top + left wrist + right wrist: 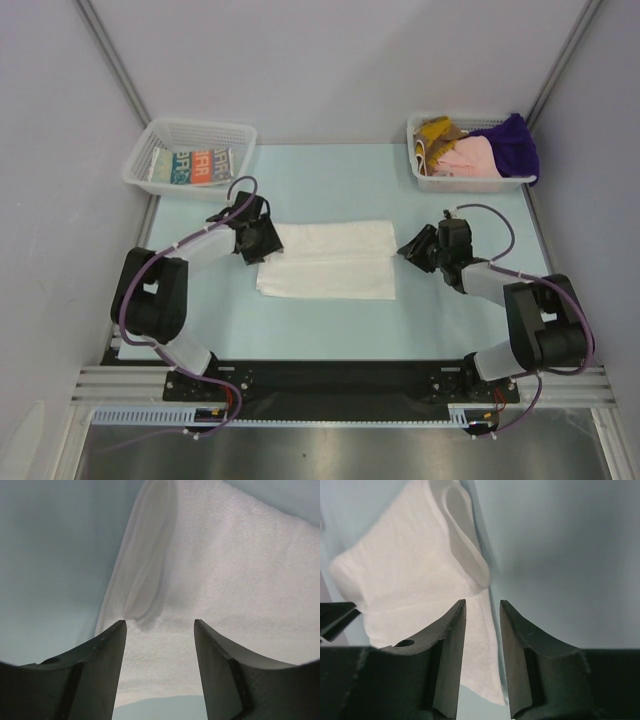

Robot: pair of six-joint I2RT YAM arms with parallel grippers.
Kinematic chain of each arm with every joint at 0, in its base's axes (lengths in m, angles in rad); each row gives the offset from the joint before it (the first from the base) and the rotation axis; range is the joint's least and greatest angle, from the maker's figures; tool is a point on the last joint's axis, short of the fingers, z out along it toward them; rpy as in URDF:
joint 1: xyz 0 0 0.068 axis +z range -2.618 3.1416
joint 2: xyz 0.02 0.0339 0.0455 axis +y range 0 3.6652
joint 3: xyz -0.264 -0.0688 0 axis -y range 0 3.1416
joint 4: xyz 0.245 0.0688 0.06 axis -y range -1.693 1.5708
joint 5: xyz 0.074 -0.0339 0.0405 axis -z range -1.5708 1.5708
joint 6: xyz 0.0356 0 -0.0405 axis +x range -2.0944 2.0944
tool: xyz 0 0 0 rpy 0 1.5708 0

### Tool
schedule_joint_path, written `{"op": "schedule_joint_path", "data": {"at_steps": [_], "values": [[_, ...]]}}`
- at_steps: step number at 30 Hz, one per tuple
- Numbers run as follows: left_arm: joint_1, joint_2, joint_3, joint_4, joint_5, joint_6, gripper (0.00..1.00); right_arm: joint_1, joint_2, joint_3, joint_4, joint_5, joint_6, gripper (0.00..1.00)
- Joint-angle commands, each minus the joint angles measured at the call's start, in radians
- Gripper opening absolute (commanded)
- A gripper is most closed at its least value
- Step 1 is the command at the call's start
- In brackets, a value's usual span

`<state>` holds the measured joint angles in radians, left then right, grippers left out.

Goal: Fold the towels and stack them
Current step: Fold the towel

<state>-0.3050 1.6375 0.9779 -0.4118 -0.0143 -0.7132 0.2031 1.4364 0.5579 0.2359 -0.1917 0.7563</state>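
Left end effector (160,624) and right end effector (482,602) apart, clamping nothing; I'd lift straight up so the folded white towel (335,262) isn't dragged.

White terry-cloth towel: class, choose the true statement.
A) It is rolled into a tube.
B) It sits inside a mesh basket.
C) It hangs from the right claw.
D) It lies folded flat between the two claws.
D: the white terry-cloth towel lies folded flat on the pale blue table, the open left claw and open right claw at its ends.
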Motion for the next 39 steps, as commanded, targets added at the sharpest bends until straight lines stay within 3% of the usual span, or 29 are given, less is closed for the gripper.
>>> {"op": "schedule_joint_path", "data": {"at_steps": [1, 18, 28, 31, 37, 39], "values": [[-0.013, -0.05, 0.028, -0.009, -0.019, 0.029, 0.63, 0.028, 0.047, 0.036, -0.017, -0.008, -0.051, 0.4], [-0.022, -0.042, 0.018, -0.004, -0.019, 0.037, 0.58, 0.045, 0.15, 0.059, 0.094, 0.037, -0.002, 0.4], [-0.026, -0.076, 0.015, -0.07, -0.084, 0.02, 0.54, 0.044, 0.162, 0.074, 0.083, 0.052, 0.0, 0.34], [-0.026, -0.068, 0.018, -0.07, -0.093, 0.024, 0.5, 0.045, 0.159, 0.077, 0.077, 0.058, -0.005, 0.3], [-0.026, -0.028, 0.011, -0.053, -0.104, 0.023, 0.31, 0.044, 0.168, 0.08, 0.077, 0.055, -0.003, 0.29], [-0.026, -0.018, 0.018, -0.056, -0.117, 0.026, 0.31, 0.044, 0.173, 0.08, 0.079, 0.049, -0.005, 0.28]]}}
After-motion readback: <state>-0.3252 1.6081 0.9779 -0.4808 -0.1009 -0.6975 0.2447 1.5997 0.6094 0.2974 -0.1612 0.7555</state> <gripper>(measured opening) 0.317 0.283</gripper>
